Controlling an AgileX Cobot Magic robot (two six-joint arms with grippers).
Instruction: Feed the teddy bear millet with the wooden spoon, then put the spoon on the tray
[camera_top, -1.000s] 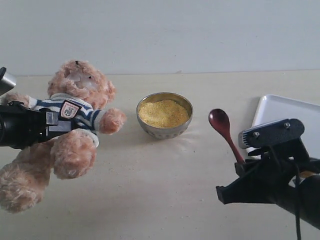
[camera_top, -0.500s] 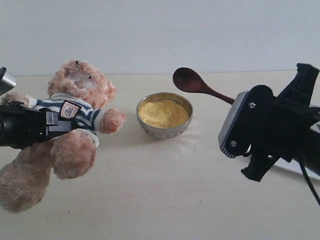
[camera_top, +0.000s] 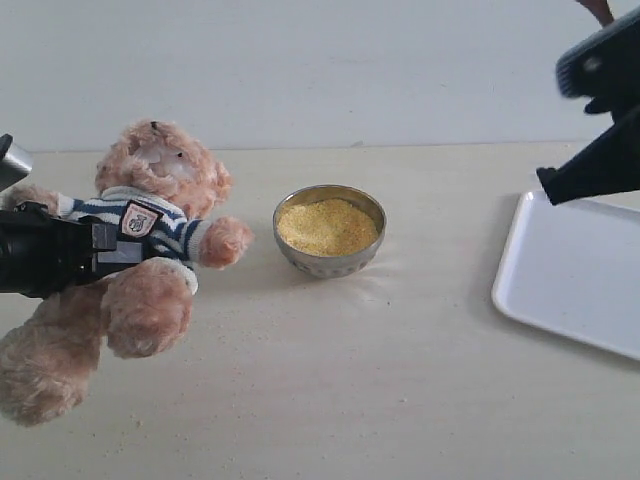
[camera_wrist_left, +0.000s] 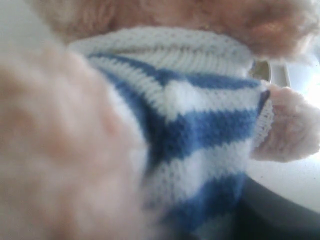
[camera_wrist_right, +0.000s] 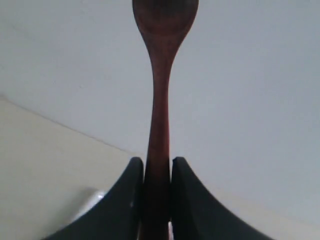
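Note:
The teddy bear (camera_top: 150, 230) leans tilted at the left of the exterior view, and my left gripper (camera_top: 112, 246) is shut on its striped torso. In the left wrist view the navy-and-white shirt (camera_wrist_left: 200, 125) fills the picture, with a dark finger (camera_wrist_left: 287, 217) beside it. The millet (camera_top: 326, 224) is heaped in a metal bowl (camera_top: 330, 262) at the middle. My right gripper (camera_wrist_right: 157, 165) is shut on the wooden spoon's (camera_wrist_right: 158, 95) handle, bowl end pointing away. The right arm (camera_top: 605, 110) hangs high at the upper right, above the tray (camera_top: 570, 285). Only a short piece of the spoon's handle (camera_top: 598, 8) shows there.
Beige tabletop (camera_top: 350, 380) stretches in front of the bowl and the bear. A pale wall (camera_top: 350, 70) runs along the back. The tray runs off the right edge of the exterior view.
My right gripper has swung up with the spoon from low at the front right, past the bowl's height, to high above the tray. The bear and left gripper have not moved.

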